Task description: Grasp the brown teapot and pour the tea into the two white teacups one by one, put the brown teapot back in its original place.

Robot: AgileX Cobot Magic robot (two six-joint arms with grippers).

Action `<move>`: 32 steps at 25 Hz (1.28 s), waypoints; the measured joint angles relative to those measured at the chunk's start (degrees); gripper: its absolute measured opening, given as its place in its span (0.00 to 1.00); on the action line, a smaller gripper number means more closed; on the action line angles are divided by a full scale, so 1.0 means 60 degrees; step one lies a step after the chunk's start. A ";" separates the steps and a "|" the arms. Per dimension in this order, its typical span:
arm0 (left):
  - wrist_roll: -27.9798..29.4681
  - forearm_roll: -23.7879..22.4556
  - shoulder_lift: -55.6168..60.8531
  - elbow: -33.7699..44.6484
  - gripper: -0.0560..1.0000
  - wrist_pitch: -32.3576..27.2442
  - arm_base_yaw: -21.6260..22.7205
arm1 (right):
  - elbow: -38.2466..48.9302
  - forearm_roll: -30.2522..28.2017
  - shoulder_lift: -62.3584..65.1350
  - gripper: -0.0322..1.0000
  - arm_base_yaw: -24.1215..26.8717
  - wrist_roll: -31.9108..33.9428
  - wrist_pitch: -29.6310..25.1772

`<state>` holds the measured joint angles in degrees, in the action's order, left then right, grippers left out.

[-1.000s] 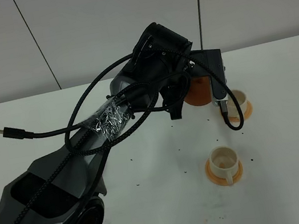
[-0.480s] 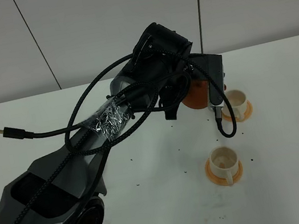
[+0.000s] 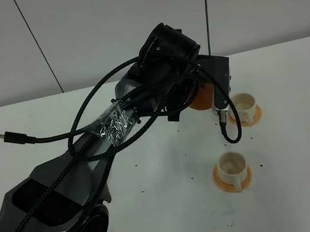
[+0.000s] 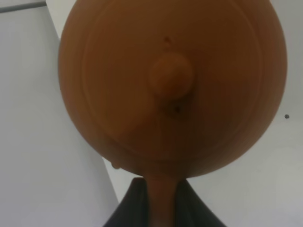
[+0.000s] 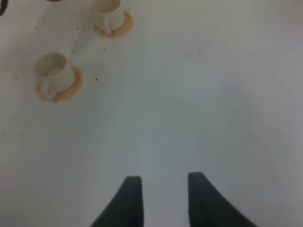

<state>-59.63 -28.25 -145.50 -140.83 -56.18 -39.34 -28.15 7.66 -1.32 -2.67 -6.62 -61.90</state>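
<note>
My left gripper point(image 4: 162, 208) is shut on the loop handle of the brown teapot point(image 4: 170, 85), which fills the left wrist view from above with its knobbed lid. From the high camera the teapot point(image 3: 203, 97) hangs under my left wrist, just left of the far white teacup point(image 3: 243, 103) on its orange saucer point(image 3: 254, 115). The near white teacup point(image 3: 231, 165) stands on its saucer point(image 3: 222, 181) toward the front. Both cups also show in the right wrist view, one point(image 5: 107, 11) farther off than the other point(image 5: 52, 69). My right gripper point(image 5: 163, 198) is open and empty above bare table. The beige coaster is hidden.
A loose black cable with a plug point(image 3: 10, 137) sticks out left from my left arm, and a cable loop point(image 3: 228, 130) hangs beside the far cup. Small dark specks dot the white table point(image 3: 304, 144). A pale wall point(image 3: 97, 24) stands behind.
My left arm has carried the teapot a little to the left, away from the far cup, and the hanging cable loop has swung left with it. The cups have not moved.
</note>
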 joint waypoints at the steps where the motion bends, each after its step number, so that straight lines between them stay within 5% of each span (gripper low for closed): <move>1: -0.0012 -0.0018 0.0000 0.0000 0.21 0.0025 -0.0031 | 0.0000 0.0000 0.0000 0.26 0.0000 0.0000 0.0000; 32: 0.0677 -0.0272 0.0000 0.0000 0.21 -0.0379 -0.0224 | 0.0000 0.0000 0.0000 0.26 0.0000 0.0000 0.0000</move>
<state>-55.56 -29.88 -145.50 -140.83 -58.45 -40.69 -28.15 7.66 -1.32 -2.67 -6.62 -61.90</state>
